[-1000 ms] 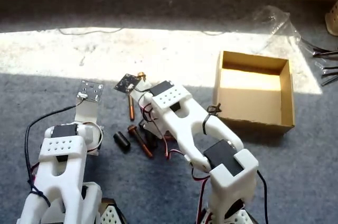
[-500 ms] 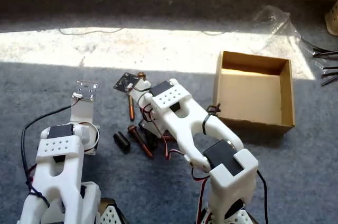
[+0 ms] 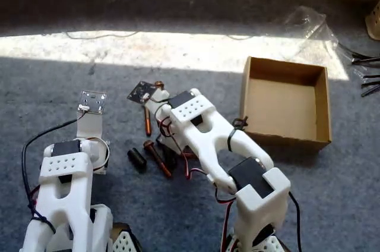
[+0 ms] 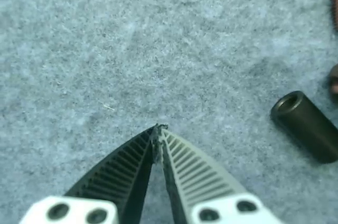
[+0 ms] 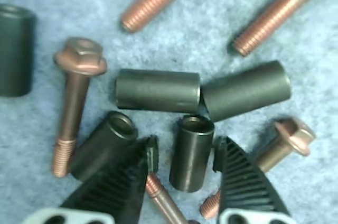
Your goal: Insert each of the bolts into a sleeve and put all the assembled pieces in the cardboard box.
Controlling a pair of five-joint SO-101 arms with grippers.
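Observation:
My right gripper (image 5: 185, 150) is open, its fingers on either side of a dark sleeve (image 5: 191, 152) that lies in a pile. Around it lie several more sleeves, such as one (image 5: 157, 91), and several copper bolts, such as one (image 5: 74, 94). In the high view the right arm (image 3: 196, 124) covers most of this pile; a sleeve (image 3: 136, 158) and a bolt (image 3: 158, 158) show beside it. My left gripper (image 4: 158, 129) is shut with nothing in it, over bare carpet, with a lone sleeve (image 4: 306, 126) off to one side. The cardboard box (image 3: 279, 106) stands open, with nothing inside.
Grey carpet covers the floor. Clear plastic wrap (image 3: 306, 23) and dark tools (image 3: 365, 76) lie beyond the box at the far right. A thin cable (image 3: 101, 35) runs along the back. The left arm (image 3: 65, 166) stands at the near left.
The left arm has shifted slightly to the left. The sunlit patch on the carpet has shrunk. The right arm has held still.

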